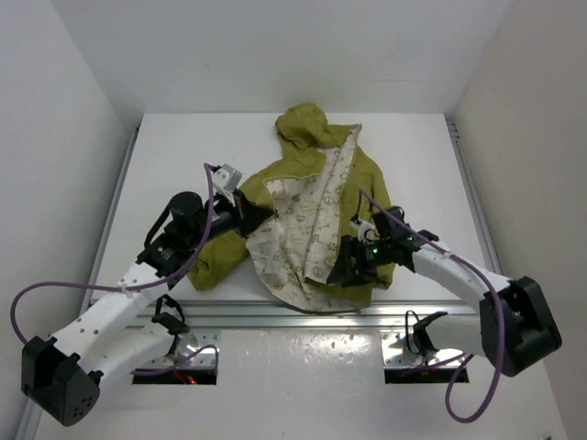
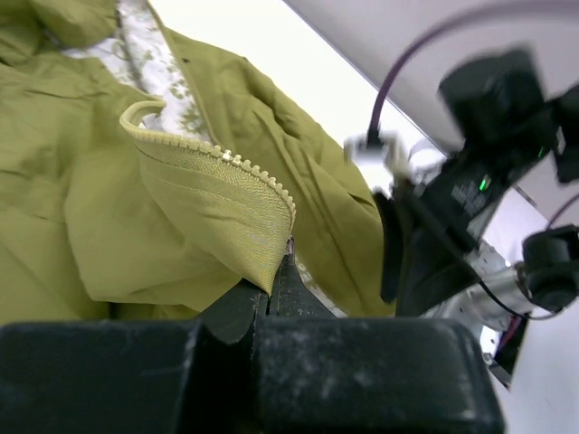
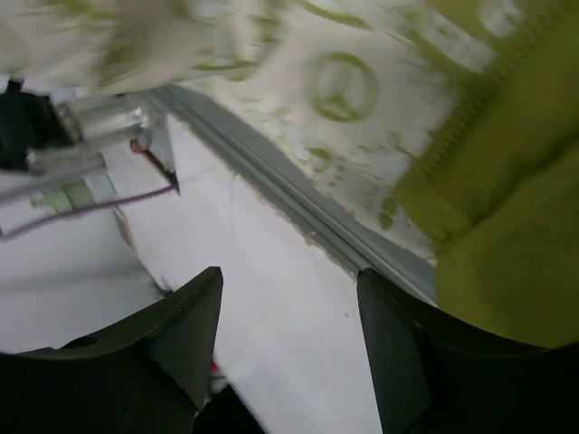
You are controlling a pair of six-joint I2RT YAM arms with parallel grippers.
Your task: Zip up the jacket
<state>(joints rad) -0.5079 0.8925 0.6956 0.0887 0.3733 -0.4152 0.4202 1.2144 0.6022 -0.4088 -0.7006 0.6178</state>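
Where the jacket lies, from above: the jacket is spread on the white table, its hood toward the far wall and its hem reaching the metal rail at the near edge.
Jacket's look, top view: olive-green outside, with one front panel thrown open across the middle to show cream lining printed with small pale motifs.
Left gripper, top view: the left gripper sits at the jacket's left side, right where olive cloth meets the lining.
Right gripper, top view: the right gripper is over the lower right front, near the hem; its jaws cannot be read from here.
Jacket, left wrist view: rumpled olive cloth, with a folded front edge carrying a curved row of pale zipper teeth.
Jaws, left wrist view: clenched on the lower end of that zipper edge, the cloth rising straight out of the pinch.
Jacket, right wrist view: blurred lining above, olive hem at the right, both over the rail.
Jaws, right wrist view: spread wide with only bare table between them; the olive hem is just beside the right-hand finger, and contact cannot be told.
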